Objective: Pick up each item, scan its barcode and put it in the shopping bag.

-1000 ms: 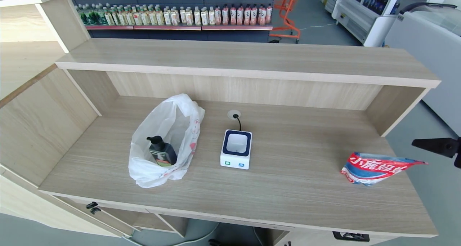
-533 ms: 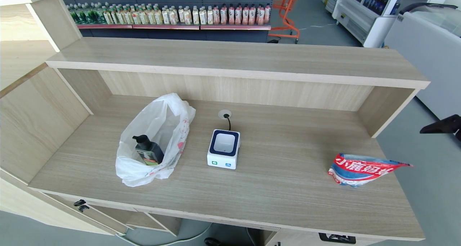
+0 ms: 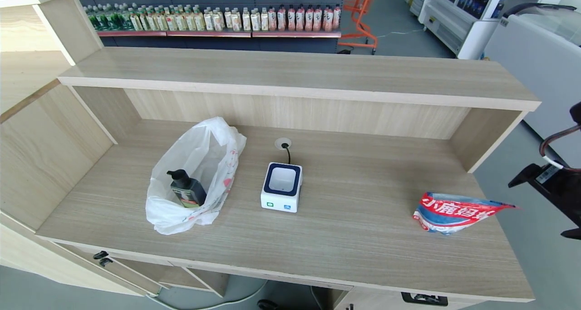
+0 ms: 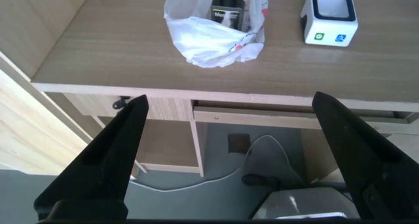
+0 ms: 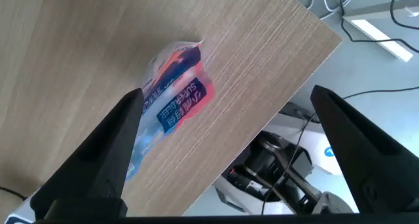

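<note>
A white plastic shopping bag (image 3: pixel 199 164) lies open on the left of the wooden counter (image 3: pixel 363 237), with a dark pump bottle (image 3: pixel 187 191) inside it. The white and blue scanner (image 3: pixel 282 186) sits mid-counter. A red, blue and white pouch (image 3: pixel 454 206) lies near the counter's right end. My right gripper (image 3: pixel 538 208) hangs open just beyond that end, above and beside the pouch (image 5: pixel 173 99); its fingers stand wide apart in the right wrist view (image 5: pixel 226 96). My left gripper (image 4: pixel 230 99) is open and holds nothing, raised in front of the counter's front edge, facing the bag (image 4: pixel 213 31) and scanner (image 4: pixel 330 18).
The counter has a raised back shelf (image 3: pixel 295 74) and side walls (image 3: pixel 54 151) at both ends. A cable hole (image 3: pixel 283 143) sits behind the scanner. Drawers (image 4: pixel 262 112) run under the front edge. Store shelves with bottles (image 3: pixel 218 19) and freezers (image 3: pixel 535 42) stand behind.
The head camera shifted, sliding the whole scene leftward. My right arm has come farther into view at the right edge, beside the pouch. Bag, bottle, scanner and pouch lie as before.
</note>
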Available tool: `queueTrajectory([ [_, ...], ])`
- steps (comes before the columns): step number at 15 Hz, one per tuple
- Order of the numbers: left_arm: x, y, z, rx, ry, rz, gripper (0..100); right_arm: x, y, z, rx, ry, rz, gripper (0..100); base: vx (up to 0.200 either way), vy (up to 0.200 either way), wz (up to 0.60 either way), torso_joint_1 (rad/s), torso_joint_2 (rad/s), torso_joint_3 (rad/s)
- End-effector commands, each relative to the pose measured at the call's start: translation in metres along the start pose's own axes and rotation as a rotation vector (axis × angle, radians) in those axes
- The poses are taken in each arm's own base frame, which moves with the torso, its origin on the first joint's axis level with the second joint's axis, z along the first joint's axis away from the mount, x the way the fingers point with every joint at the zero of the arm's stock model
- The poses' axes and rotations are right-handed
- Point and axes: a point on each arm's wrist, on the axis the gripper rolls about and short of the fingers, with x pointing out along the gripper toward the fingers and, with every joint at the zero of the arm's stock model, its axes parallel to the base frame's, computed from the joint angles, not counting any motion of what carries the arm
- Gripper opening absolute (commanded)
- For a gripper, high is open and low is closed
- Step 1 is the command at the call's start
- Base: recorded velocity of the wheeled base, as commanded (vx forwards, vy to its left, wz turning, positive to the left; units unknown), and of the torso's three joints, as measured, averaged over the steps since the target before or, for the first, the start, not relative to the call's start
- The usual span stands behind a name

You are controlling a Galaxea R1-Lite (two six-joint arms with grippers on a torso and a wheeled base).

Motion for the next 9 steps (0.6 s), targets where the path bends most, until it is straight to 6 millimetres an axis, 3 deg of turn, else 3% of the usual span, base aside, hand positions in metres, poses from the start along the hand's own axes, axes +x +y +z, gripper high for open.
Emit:
queueTrajectory([
  [1, 0.0, 0.0, 0.0, 0.0, 0.001, 0.0, 100, 0.035, 0.011, -0.014, -0.037, 0.07, -0.081, 100, 0.0, 0.0, 0.0, 0.0, 0.0, 0.0],
  [4, 0.0, 0.0, 0.0, 0.0, 0.001, 0.0, 100, 0.055, 0.025, -0.023, -0.054, 0.064, -0.043, 100, 0.0, 0.0, 0.0, 0.0, 0.0, 0.0],
  [8, 0.0, 0.0, 0.0, 0.0, 0.001, 0.0, 100, 0.1, 0.038, -0.034, -0.078, 0.063, -0.023, 100, 0.0, 0.0, 0.0, 0.0, 0.0, 0.0],
  [9, 0.0, 0.0, 0.0, 0.0, 0.001, 0.0, 100, 0.104, 0.04, -0.041, -0.1, 0.081, -0.033, 0, 0.0, 0.0, 0.0, 0.0, 0.0, 0.0],
])
